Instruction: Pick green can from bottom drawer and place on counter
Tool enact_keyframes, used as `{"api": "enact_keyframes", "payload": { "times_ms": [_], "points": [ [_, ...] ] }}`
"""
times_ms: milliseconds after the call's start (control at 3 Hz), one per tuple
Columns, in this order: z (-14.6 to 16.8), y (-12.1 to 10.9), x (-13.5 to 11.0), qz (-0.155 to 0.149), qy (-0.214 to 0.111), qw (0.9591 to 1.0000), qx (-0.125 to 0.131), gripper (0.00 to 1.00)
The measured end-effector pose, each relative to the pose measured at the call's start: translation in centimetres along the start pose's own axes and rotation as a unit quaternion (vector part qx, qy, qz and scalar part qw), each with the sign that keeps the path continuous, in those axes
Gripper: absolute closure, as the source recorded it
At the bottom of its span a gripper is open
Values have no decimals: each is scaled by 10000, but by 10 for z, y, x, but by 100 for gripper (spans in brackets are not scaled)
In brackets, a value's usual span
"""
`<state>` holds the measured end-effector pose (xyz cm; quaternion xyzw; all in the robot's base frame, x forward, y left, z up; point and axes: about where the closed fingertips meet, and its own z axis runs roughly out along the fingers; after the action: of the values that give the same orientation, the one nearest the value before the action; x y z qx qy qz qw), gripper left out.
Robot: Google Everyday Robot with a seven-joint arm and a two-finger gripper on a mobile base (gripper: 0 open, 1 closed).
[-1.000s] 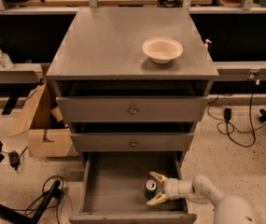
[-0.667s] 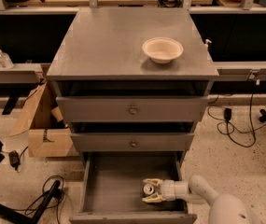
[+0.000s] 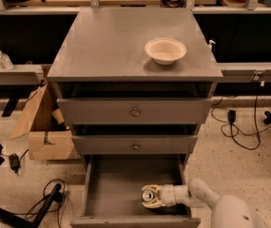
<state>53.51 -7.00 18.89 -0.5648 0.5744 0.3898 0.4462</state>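
Observation:
The bottom drawer (image 3: 116, 189) is pulled open and shows a plain grey floor. The green can (image 3: 148, 194) stands in its front right part, with only its silver top and a little of its side showing. My gripper (image 3: 147, 197) reaches in from the right over the drawer's side, its cream fingers (image 3: 152, 204) closed around the can from both sides. The counter (image 3: 111, 42) is the grey cabinet top above.
A cream bowl (image 3: 165, 50) sits on the counter's right front. The two knobbed drawers (image 3: 135, 112) above are slightly open. A cardboard box (image 3: 44, 132) and a black stand (image 3: 25, 213) are on the floor at left, and cables (image 3: 239, 127) at right.
My gripper has moved a little to the left and toward the drawer's front, and the can's top has shifted with it.

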Motion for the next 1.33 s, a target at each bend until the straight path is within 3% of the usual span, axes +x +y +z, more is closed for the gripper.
{"api": "enact_keyframes", "payload": {
  "times_ms": [333, 667, 1000, 1333],
  "points": [
    [-11, -7, -28, -290, 48, 9995, 139, 100],
    [-39, -3, -116, -750, 54, 9971, 135, 100],
    [-42, 29, -178, -717, -180, 9967, -335, 100],
    [-64, 46, -294, -605, 292, 9967, -450, 100]
  ]
}}
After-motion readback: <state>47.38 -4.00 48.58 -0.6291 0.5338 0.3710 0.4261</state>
